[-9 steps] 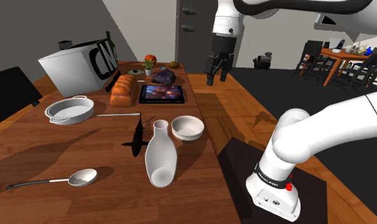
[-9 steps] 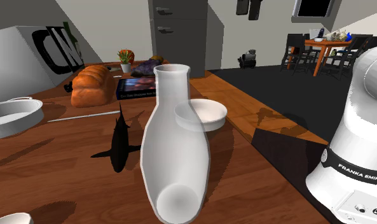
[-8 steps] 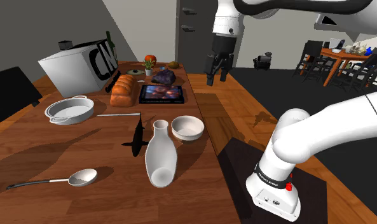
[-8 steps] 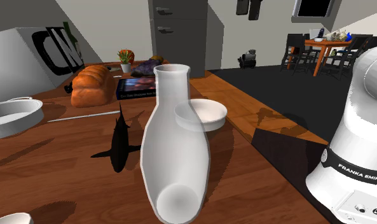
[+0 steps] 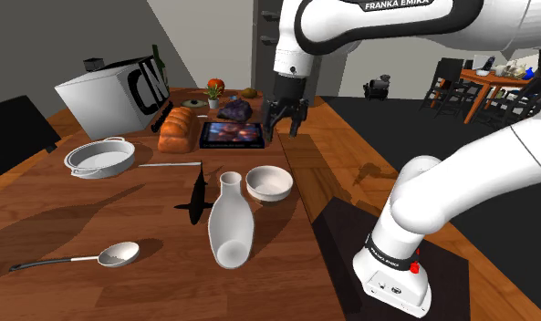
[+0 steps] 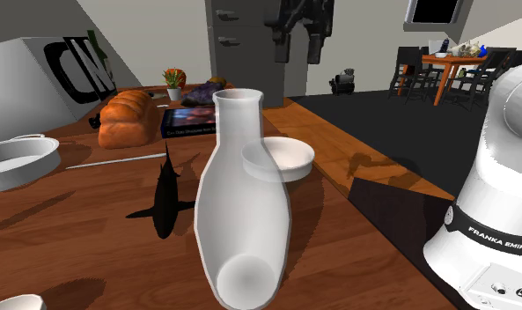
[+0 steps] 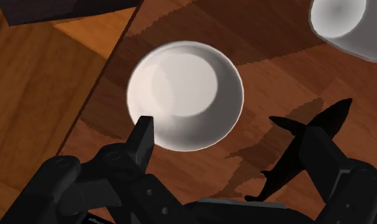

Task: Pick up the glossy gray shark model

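The shark model looks nearly black and lies on the wooden table, between a white vase and a grey pan. In the second exterior view the shark sits just to the left of the vase. My gripper hangs open and empty above the table's far right part, over the white bowl and well clear of the shark. In the wrist view the gripper frames the bowl. There the shark lies beyond the right fingertip and is partly hidden by it.
A loaf of bread, a tablet and a large white box stand at the table's far end. A spoon lies near the front. The table edge and a dark mat lie to the shoulder view's right.
The arm has swung toward the shoulder view's left and come lower. The gripper has gone from above the floor past the table edge to over the bowl. Nothing on the table has moved.
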Controlling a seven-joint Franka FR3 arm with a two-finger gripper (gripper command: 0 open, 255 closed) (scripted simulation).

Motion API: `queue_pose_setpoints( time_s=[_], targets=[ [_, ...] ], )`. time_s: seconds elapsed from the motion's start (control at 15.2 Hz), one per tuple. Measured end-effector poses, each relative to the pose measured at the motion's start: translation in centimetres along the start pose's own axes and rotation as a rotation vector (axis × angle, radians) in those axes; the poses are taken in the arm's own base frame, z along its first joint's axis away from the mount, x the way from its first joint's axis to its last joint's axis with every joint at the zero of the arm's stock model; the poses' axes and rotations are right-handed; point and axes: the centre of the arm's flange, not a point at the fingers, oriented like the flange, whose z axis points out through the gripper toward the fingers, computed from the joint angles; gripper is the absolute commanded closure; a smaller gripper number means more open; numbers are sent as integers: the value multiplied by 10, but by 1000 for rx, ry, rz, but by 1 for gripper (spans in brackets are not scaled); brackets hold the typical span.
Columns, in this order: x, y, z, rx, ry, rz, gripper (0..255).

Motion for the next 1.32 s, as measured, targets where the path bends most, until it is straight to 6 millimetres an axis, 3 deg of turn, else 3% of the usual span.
queue_pose_setpoints(
  time_s=[0.46, 1.32],
  targets=[
    [41, -49, 60, 27, 8, 148, 0],
    [144, -127, 164, 80, 24, 421, 0]
  ],
)
